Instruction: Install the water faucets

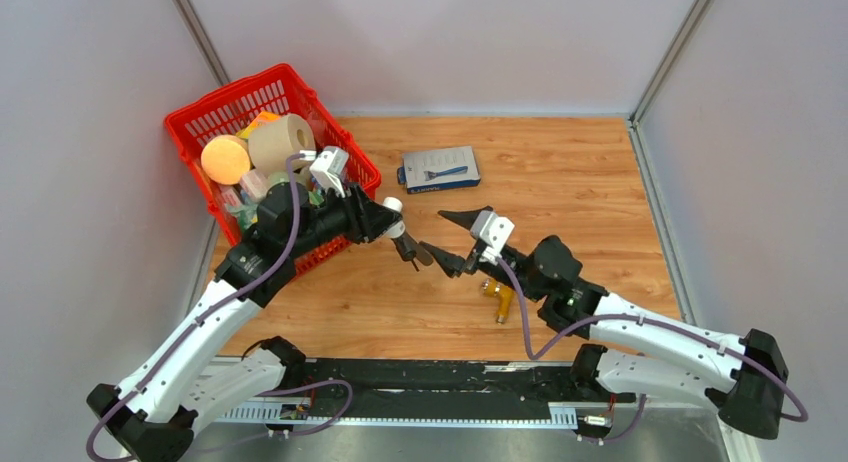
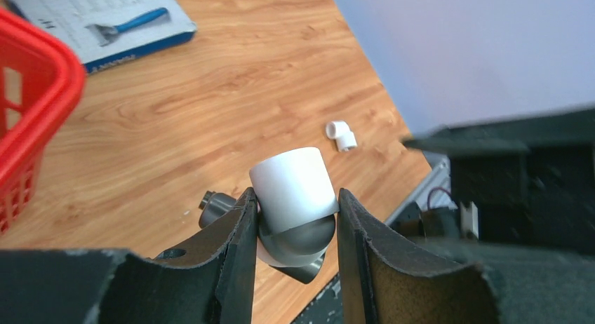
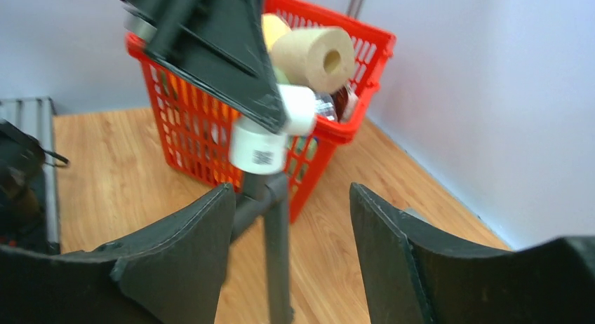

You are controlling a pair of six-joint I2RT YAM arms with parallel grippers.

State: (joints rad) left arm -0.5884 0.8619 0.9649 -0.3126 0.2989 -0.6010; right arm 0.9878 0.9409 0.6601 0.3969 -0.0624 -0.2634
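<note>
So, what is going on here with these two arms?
The left pincer is shut on a white elbow fitting, and the dark grey faucet hangs from it above the wooden table. The right pincer is open, with one finger on each side of the faucet's tube, not yet gripping it. Another small white elbow lies on the table, and a full red basket stands at the left.

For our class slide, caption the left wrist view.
Left hand clamps a white elbow fitting and the grey faucet over a wooden table.
</note>
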